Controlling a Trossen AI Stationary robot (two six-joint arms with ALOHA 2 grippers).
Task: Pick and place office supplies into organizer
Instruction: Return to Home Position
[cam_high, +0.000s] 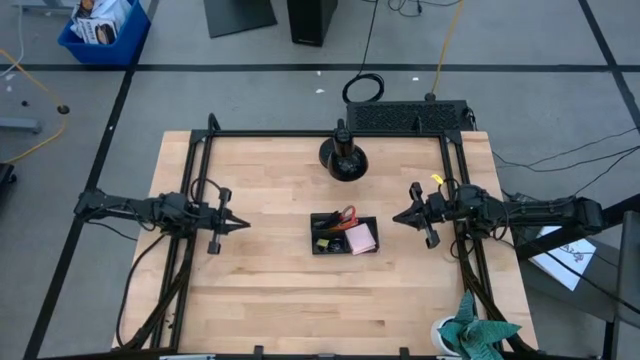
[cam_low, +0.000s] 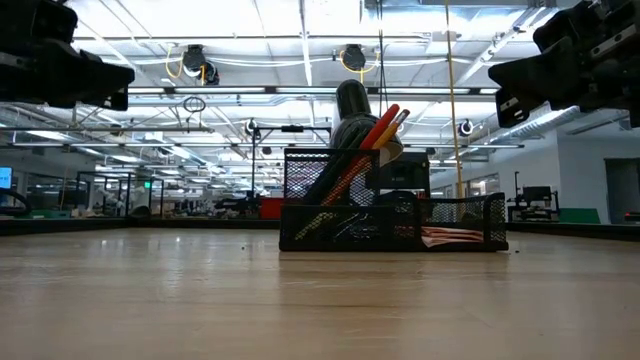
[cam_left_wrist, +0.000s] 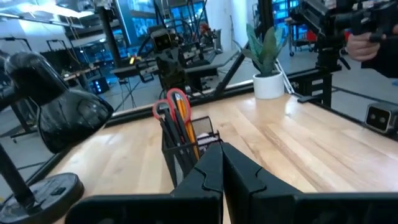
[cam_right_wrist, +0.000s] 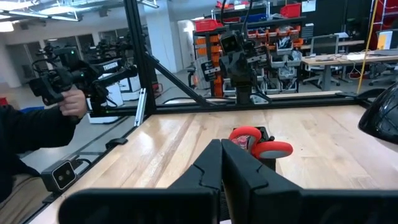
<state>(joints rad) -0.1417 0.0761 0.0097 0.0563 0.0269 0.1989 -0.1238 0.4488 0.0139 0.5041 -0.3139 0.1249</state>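
Organizer (cam_high: 343, 236) holding scissors (cam_high: 347, 213) and pink pad (cam_high: 361, 238) (no legible writing), left claw (cam_high: 243, 224) and right claw (cam_high: 396, 216) pinched together

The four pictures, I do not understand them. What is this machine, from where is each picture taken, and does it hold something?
It is a robot with two dark arms at a wooden table. One picture looks down from above, one looks level across the table, and two come from cameras on the wrists. The left gripper and right gripper are both shut and hold nothing. Between them stands the black organizer, holding red-handled scissors, pencils and a pink sticky-note pad. Behind it stands a round black stand.
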